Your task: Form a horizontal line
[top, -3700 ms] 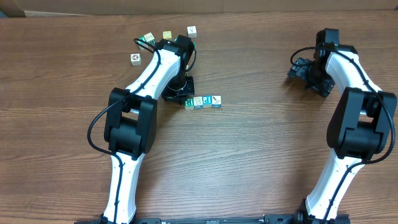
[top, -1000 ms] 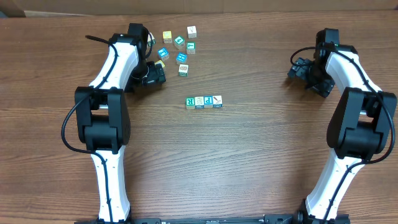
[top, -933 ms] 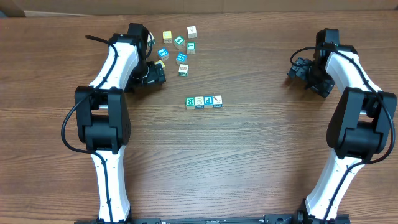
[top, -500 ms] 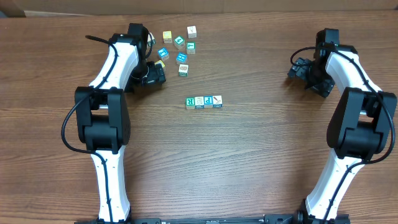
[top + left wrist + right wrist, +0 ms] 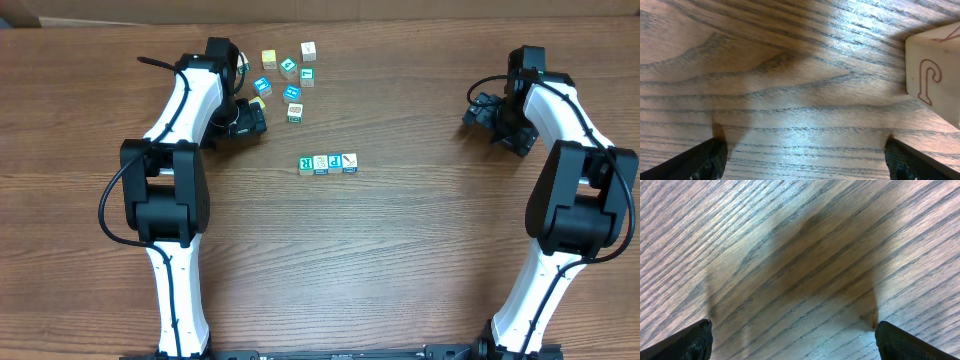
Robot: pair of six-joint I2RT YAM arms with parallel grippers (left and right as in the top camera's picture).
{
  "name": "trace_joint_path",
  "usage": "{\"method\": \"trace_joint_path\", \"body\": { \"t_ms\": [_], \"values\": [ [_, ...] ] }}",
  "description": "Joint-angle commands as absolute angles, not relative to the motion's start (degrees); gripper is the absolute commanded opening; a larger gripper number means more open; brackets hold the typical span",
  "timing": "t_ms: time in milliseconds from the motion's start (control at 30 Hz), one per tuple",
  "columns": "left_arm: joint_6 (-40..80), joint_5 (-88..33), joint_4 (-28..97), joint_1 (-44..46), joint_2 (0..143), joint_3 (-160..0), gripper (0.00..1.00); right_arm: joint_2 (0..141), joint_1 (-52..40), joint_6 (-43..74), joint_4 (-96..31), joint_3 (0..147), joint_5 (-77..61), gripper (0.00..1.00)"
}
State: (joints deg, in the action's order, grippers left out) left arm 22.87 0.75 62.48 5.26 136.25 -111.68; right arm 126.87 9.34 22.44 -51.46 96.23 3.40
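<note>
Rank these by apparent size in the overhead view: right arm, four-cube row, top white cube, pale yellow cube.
1. right arm, though it rises nearer the camera.
2. four-cube row.
3. white cube and pale yellow cube: they look alike, so no ranking between them.

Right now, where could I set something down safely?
Free: between the row of four cubes and the right gripper, and below the row between the left arm and right arm. Crowded: the loose cubes beside the left gripper.
</note>
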Motion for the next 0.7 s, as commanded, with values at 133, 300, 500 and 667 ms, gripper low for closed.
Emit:
{"method": "trace_joint_path", "body": {
  "t_ms": [133,300,500,667],
  "values": [
    [22.7,1.9,62.0,5.7,136.4,-111.3,1.00,124.6,9.5,22.5,-51.2,97.4,3.8,1.00],
    [22.7,1.9,62.1,5.7,136.4,-111.3,1.00,124.6,9.5,22.5,-51.2,97.4,3.8,1.00],
    [22.7,1.9,62.0,5.7,136.4,-111.3,1.00,122.9,8.5,22.5,-51.3,97.4,3.8,1.00],
    [22.7,1.9,62.1,5.7,136.4,-111.3,1.00,113.8,3.7,22.5,-51.2,97.4,3.8,1.00]
  ]
}}
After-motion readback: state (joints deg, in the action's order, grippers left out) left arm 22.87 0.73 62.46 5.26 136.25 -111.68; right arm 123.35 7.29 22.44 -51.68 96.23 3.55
